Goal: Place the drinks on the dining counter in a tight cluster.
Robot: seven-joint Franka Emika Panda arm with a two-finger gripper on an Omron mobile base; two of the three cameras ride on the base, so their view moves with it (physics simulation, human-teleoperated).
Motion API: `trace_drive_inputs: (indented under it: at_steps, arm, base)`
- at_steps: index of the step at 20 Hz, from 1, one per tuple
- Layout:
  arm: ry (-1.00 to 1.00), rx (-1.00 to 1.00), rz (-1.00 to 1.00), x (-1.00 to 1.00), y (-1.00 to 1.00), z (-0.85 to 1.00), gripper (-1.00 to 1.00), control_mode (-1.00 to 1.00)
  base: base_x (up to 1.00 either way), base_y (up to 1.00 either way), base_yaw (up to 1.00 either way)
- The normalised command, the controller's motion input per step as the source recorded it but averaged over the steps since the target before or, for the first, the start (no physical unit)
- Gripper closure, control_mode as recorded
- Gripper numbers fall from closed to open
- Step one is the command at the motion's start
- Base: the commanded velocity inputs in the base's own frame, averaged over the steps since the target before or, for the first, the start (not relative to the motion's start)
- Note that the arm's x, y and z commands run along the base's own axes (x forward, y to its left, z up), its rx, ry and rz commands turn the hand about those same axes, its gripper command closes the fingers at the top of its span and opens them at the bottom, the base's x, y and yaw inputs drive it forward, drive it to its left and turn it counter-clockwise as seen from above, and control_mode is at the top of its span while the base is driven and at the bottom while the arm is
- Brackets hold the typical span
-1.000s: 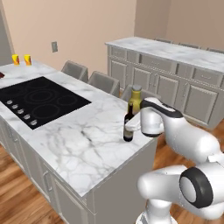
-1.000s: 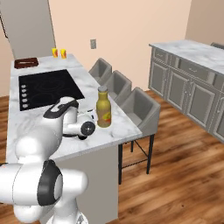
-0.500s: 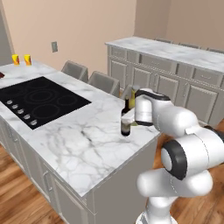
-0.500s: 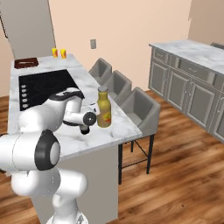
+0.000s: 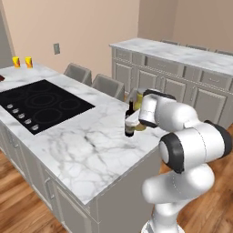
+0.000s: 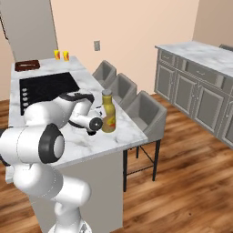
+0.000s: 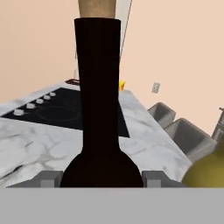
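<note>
On dining counter (image 5: 86, 150), wine bottle (image 7: 99, 109) upright between claw (image 7: 100, 178) fingers

You will find no legible text, brand, number or sign anywhere. The amber bottle (image 6: 108, 112) carries a red-yellow label, but its print is too small to read. The cooktop (image 5: 43, 103) knobs show no readable markings.

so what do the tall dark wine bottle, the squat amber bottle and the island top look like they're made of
The tall dark wine bottle looks like near-black glass, though no shine shows on its neck. The squat amber-yellow bottle with a red-yellow label looks translucent, glass or plastic; the render leaves that open. The white island top reads as polished marble, by its grey veining.
</note>
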Motion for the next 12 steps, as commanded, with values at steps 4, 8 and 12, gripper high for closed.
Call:
trace_drive_inputs:
  at_steps: [4,8,12]
  arm:
    - [-0.01,0.00,-0.03,0.00,0.00,-0.27,1.00,-1.00]
    - [0.00,0.00,-0.04,0.03,0.00,-0.29,1.00,-1.00]
    - [0.00,0.00,-0.03,0.04,0.00,-0.16,1.00,-1.00]
  base:
    - [0.00,0.00,0.00]
    - [0.00,0.00,0.00]
    - [0.00,0.00,0.00]
